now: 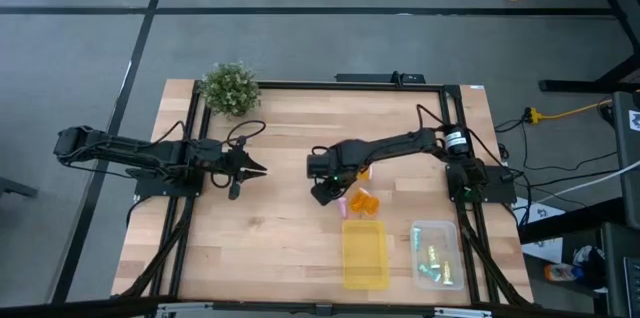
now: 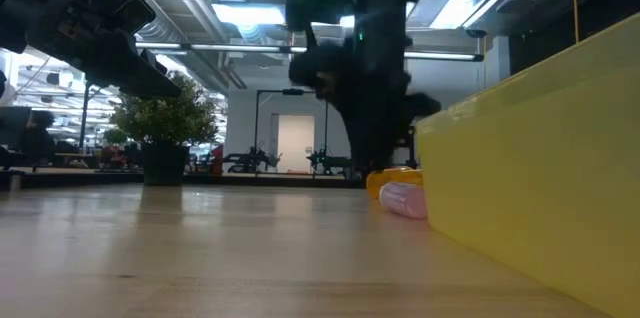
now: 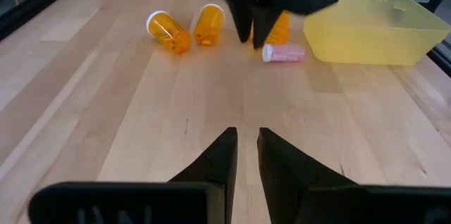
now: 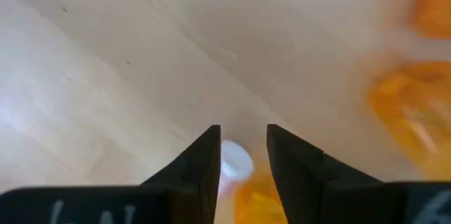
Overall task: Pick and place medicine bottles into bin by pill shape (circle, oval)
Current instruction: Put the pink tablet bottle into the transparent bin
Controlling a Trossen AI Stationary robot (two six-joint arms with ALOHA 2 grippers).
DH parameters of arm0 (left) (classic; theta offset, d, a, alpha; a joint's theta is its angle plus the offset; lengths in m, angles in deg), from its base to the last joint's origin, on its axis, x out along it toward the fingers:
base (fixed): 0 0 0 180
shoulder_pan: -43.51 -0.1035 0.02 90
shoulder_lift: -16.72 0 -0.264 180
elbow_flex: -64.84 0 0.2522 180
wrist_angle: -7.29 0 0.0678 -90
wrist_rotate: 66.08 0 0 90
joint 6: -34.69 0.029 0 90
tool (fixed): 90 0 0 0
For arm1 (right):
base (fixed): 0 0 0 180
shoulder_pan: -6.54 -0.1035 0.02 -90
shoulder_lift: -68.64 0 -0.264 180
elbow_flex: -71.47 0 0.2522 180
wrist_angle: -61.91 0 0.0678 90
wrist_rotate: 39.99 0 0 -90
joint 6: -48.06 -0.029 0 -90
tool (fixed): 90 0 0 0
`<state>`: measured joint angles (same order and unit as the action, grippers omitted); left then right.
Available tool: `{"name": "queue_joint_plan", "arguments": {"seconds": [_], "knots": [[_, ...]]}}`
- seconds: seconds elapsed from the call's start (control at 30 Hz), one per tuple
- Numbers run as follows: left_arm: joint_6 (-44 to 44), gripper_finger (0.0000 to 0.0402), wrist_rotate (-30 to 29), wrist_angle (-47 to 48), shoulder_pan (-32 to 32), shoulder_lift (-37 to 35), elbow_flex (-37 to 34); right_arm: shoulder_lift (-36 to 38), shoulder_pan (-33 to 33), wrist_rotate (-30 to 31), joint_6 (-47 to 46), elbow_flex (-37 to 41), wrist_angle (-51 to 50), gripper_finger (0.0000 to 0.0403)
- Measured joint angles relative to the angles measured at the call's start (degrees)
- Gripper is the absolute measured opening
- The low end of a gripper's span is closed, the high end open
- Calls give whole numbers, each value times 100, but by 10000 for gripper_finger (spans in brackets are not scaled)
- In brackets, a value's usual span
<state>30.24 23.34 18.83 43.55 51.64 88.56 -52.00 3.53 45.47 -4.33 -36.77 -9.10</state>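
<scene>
A light wooden table is seen from above with two dark robot arms reaching in from either side. The left gripper hovers over bare wood at the left middle of the table, its two dark fingers drawn together with only a thin slit between them and nothing held. The right gripper is lowered near the table's centre, its fingers narrowed with nothing between them. Just beside that gripper lie translucent orange medicine bottles on their sides, and a small pale pink bottle with a white cap lies touching or nearly touching the far-left corner of a translucent yellow rectangular plastic bin. To the right of the yellow bin stands a clear rectangular plastic bin holding several small bottles with green and teal colouring. A leafy green potted plant sits at the far left corner of the table.
</scene>
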Motion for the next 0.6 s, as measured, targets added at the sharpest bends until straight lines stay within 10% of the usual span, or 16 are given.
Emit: {"name": "queue_joint_plan", "arguments": {"seconds": [0.6], "knots": [[7,51,0,2,-2,-2,0,17,-680,51,-423,-642,-261,118]]}}
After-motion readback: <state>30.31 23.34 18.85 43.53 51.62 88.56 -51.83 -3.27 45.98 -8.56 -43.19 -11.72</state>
